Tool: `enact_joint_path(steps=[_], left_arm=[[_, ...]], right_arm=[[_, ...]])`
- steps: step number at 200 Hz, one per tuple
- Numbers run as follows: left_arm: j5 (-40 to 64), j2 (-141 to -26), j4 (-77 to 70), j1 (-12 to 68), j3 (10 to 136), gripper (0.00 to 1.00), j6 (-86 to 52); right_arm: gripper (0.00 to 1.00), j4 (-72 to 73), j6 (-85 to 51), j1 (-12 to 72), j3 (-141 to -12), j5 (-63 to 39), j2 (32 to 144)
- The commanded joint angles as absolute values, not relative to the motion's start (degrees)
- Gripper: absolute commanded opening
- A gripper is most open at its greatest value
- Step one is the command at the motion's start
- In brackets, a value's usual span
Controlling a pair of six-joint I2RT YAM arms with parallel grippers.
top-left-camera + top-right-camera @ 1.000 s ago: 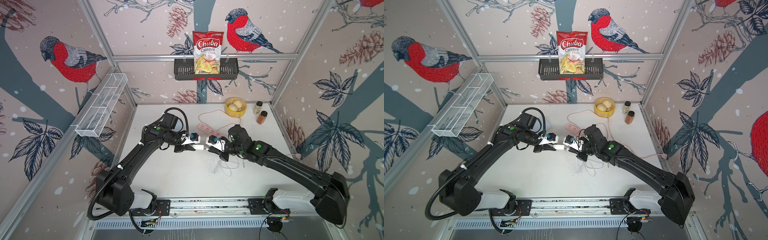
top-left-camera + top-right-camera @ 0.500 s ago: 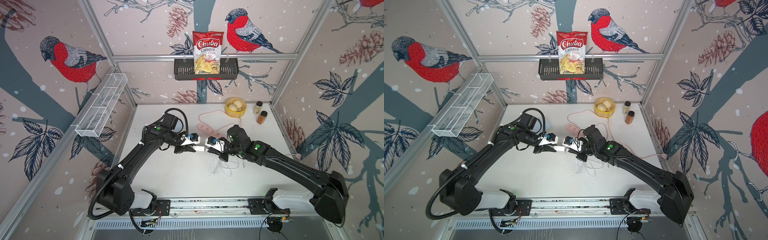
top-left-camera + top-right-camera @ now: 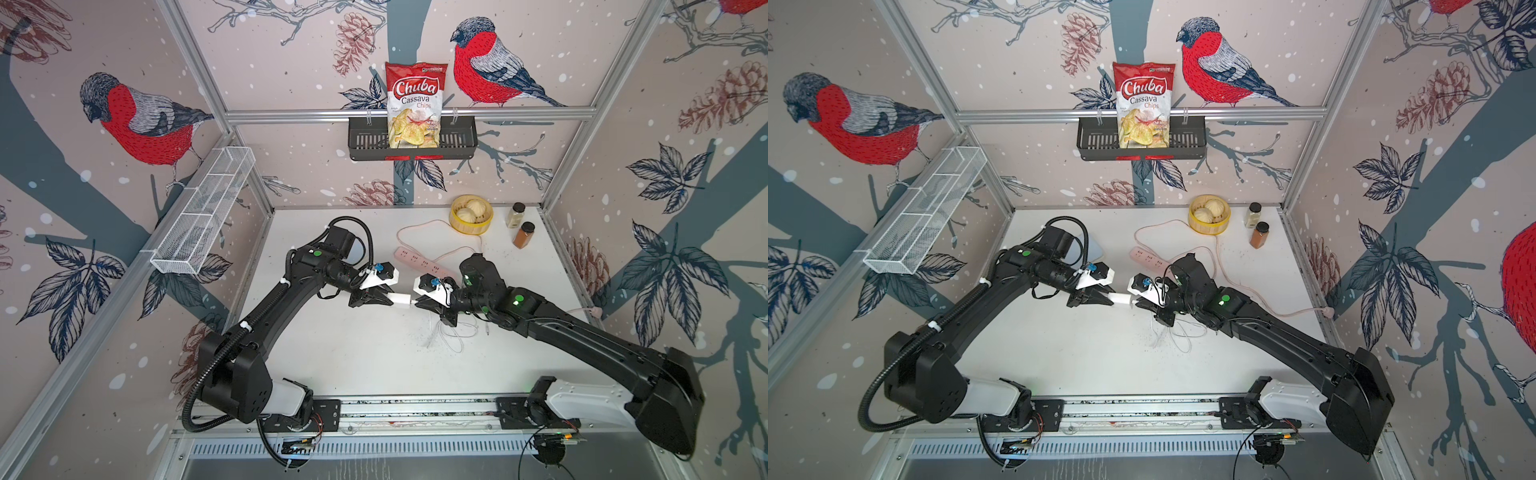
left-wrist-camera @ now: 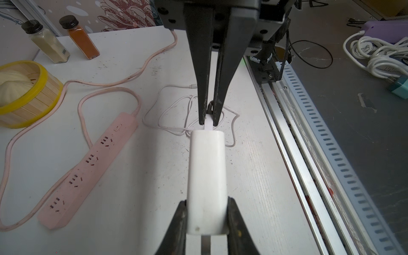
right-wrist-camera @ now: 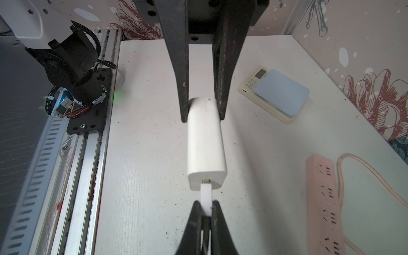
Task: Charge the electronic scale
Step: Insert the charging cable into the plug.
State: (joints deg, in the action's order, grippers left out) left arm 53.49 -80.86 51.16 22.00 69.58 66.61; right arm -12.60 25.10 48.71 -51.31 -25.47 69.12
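The electronic scale (image 5: 273, 92), cream with a pale blue plate, lies flat near the wall in the right wrist view; in a top view only a blue corner (image 3: 1096, 249) shows behind the left arm. Above the table's middle, my left gripper (image 3: 388, 300) (image 4: 207, 201) is shut on a white charger adapter (image 4: 207, 167) (image 5: 206, 150). Facing it, my right gripper (image 3: 417, 303) (image 5: 206, 203) is shut on the white USB plug (image 5: 206, 194). The plug's tip is at the adapter's port, a sliver of metal showing. The white cable (image 3: 451, 332) lies coiled below.
A pink power strip (image 3: 419, 257) (image 5: 324, 198) lies behind the grippers, its cord looping to the right wall. A bamboo steamer with buns (image 3: 471, 214) and two spice bottles (image 3: 515, 214) stand at the back right. The arms' rail (image 3: 415, 409) runs along the front edge.
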Motion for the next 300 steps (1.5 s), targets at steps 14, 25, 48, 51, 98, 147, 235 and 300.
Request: enact_joint_path(steps=[14,25,48,51,98,147,235,300], left_arm=[[62.9,-79.7,44.6,23.0,70.3,0.00,61.5],[64.2,-79.8,43.7,23.0,70.1,0.00,60.2],[64.4,-80.3,41.2,23.2,69.1,0.00,57.0],[64.3,-80.3,41.0,23.2,68.9,0.00,56.9],[62.6,-82.1,40.7,22.7,67.7,0.00,55.9],[63.9,-83.3,38.6,21.5,67.1,0.00,54.1],[65.0,-82.4,37.1,20.5,65.9,0.15,52.5],[66.3,-82.3,36.0,20.0,65.7,0.28,51.4]], right_arm=[[0.00,-3.1,23.6,49.1,-52.4,-32.8,71.4],[0.00,-1.4,23.1,49.1,-52.1,-33.4,71.5],[0.00,4.1,20.7,49.0,-50.4,-33.8,70.9],[0.00,4.7,20.4,48.9,-50.2,-33.8,70.8],[0.00,12.6,15.7,46.9,-45.6,-32.6,66.7],[0.00,14.8,14.3,46.1,-43.2,-28.4,62.0],[0.00,11.4,14.8,45.6,-43.6,-27.4,59.2],[0.00,11.1,13.6,45.4,-44.4,-28.0,59.5]])
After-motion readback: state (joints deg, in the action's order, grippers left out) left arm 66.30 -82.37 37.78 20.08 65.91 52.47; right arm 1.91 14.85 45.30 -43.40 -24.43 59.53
